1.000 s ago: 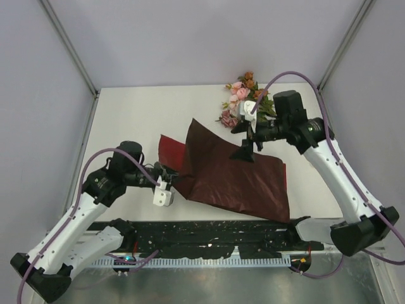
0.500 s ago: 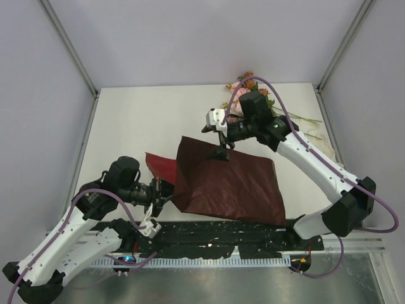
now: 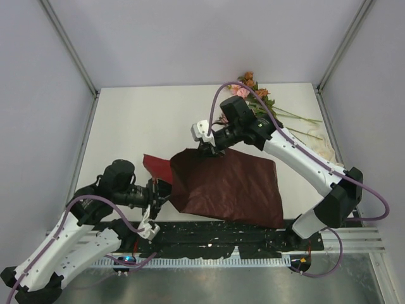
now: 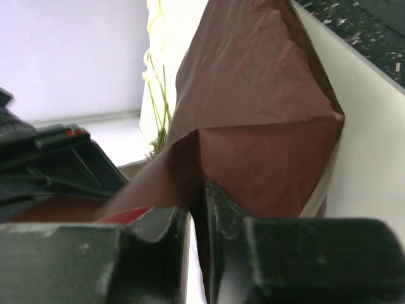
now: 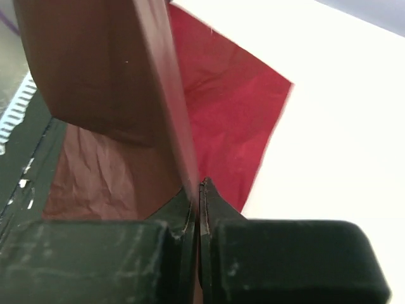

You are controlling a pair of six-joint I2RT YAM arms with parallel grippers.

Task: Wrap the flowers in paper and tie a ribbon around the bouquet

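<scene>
I read the dark maroon sheet of wrapping paper (image 3: 240, 187) as thin, creased paper with a faint sheen on its brown face. Its brighter red underside (image 5: 234, 120) looks finely wrinkled and matt. The black fingers (image 4: 297, 256) of the left gripper (image 4: 197, 206) look like moulded plastic, dull and scuffed grey. The right gripper (image 5: 200, 196) has the same dull plastic fingers (image 5: 285, 263). The right arm's white shell (image 3: 297, 158) seems smooth, glossy plastic. The white tabletop (image 3: 139, 120) is smooth and matt. The pink flowers (image 3: 243, 88) are too small for me to judge their material.
</scene>
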